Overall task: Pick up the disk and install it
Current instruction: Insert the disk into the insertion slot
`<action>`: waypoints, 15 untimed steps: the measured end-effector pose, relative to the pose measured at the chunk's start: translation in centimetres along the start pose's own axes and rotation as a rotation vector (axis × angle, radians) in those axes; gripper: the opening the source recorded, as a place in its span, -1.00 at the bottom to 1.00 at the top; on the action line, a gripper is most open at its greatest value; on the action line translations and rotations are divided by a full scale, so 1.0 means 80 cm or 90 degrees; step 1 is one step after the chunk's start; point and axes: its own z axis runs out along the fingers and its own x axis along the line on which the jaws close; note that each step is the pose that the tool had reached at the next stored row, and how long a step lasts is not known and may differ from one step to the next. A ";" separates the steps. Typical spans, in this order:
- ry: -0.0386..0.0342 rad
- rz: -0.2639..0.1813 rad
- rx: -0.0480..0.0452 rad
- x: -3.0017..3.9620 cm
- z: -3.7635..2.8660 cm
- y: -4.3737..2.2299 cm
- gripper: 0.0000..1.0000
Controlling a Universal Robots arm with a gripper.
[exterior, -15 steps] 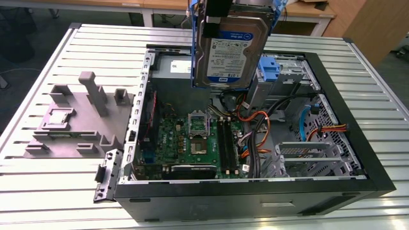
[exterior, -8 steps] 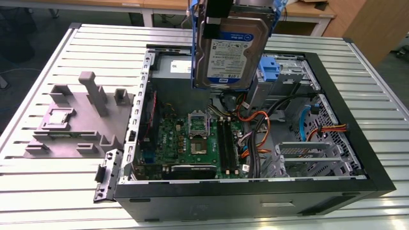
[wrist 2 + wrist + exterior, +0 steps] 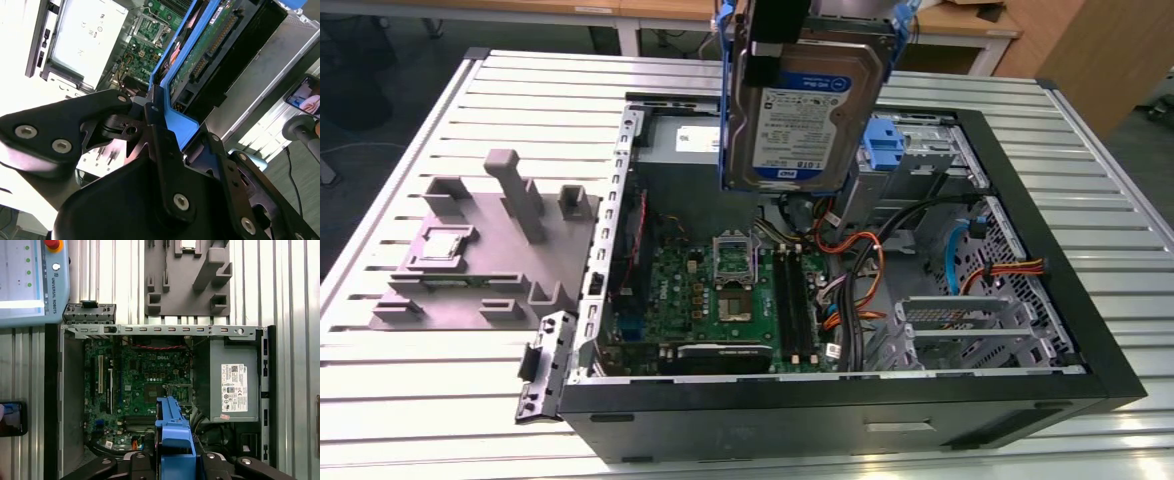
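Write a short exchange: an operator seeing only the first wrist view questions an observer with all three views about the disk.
Operator: I see the end of a blue carrier. Is a drive in it?
Observer: Yes. The exterior view shows the disk, labelled silver face visible, hanging on edge over the open computer case.
Operator: Is it gripped?
Observer: The second wrist view shows the gripper shut on the carrier's edge.

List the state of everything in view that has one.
disk: held upright in the tool, above the computer case
tool: shut on the disk's blue carrier
computer case: lying flat, open side up
power supply: mounted inside the computer case
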 end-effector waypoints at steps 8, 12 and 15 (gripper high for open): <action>0.0001 0.000 0.0000 0.0016 -0.0001 0.0000 -0.26; 0.0000 0.000 0.0000 0.0018 0.0000 0.0000 -0.26; 0.0001 0.000 -0.0001 0.0034 -0.0002 -0.0001 -0.26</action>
